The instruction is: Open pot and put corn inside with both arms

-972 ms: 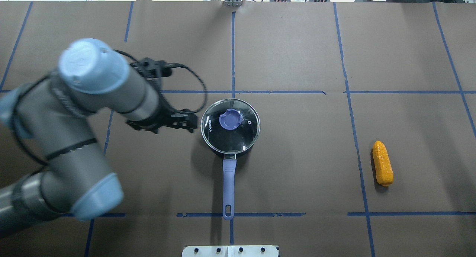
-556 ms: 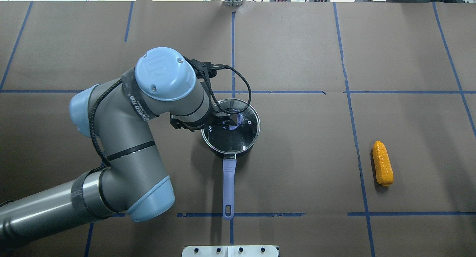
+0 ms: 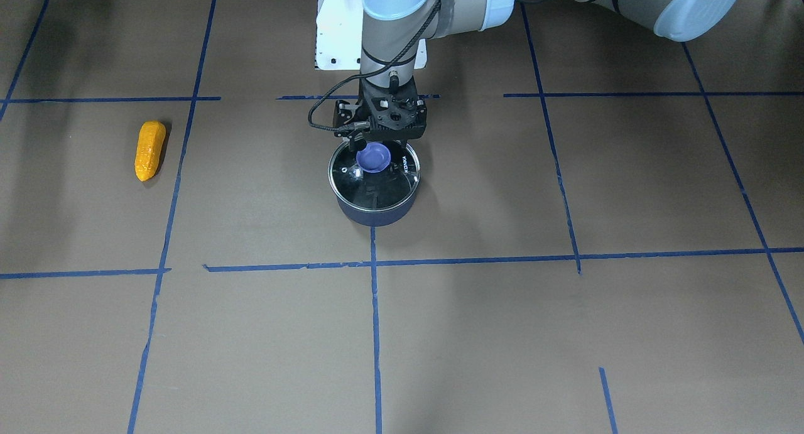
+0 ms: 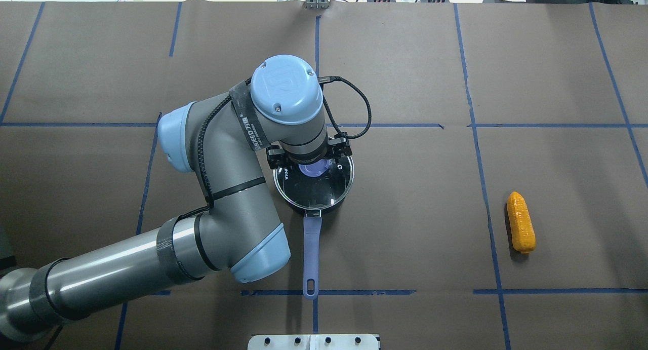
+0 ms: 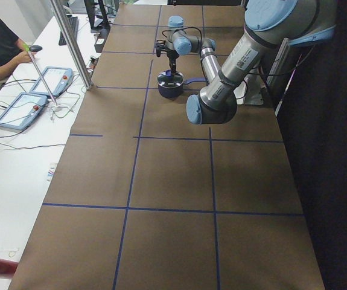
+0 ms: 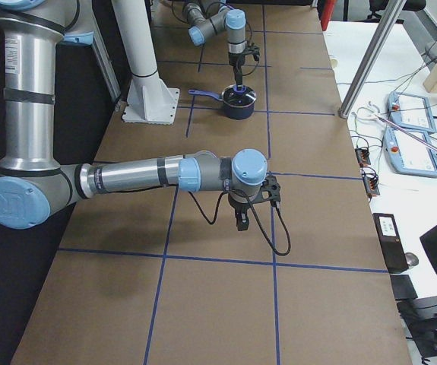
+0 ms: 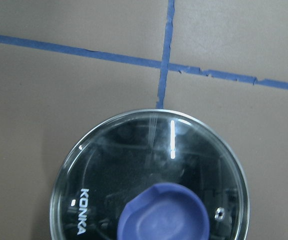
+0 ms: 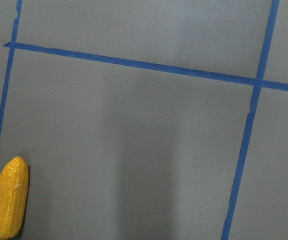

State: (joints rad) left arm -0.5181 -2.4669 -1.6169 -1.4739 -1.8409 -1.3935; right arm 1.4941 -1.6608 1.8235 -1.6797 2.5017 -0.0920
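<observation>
The dark navy pot [image 4: 299, 205] stands mid-table with its glass lid [image 4: 311, 190] on and its purple handle [image 4: 312, 248] pointing toward the robot. My left gripper [image 3: 379, 146] hangs straight down over the lid's purple knob [image 3: 373, 157], with its jaws apart just above it. The left wrist view shows the lid [image 7: 154, 165] and knob [image 7: 164, 212] close below. The orange-yellow corn [image 4: 521, 222] lies far to the right on the table and shows in the right wrist view [image 8: 8, 205]. My right gripper [image 6: 241, 219] hovers high above the table there; I cannot tell if it is open.
Blue tape lines grid the brown table cover. The white base mount [image 4: 314, 342] sits at the near edge. A metal post [image 5: 70, 42] and teach pendants [image 5: 34, 103] stand on the operators' white side table, where a person sits.
My left arm has swung right, from beside the pot's left side to directly over the lid knob. Pot, lid and corn have not moved.
</observation>
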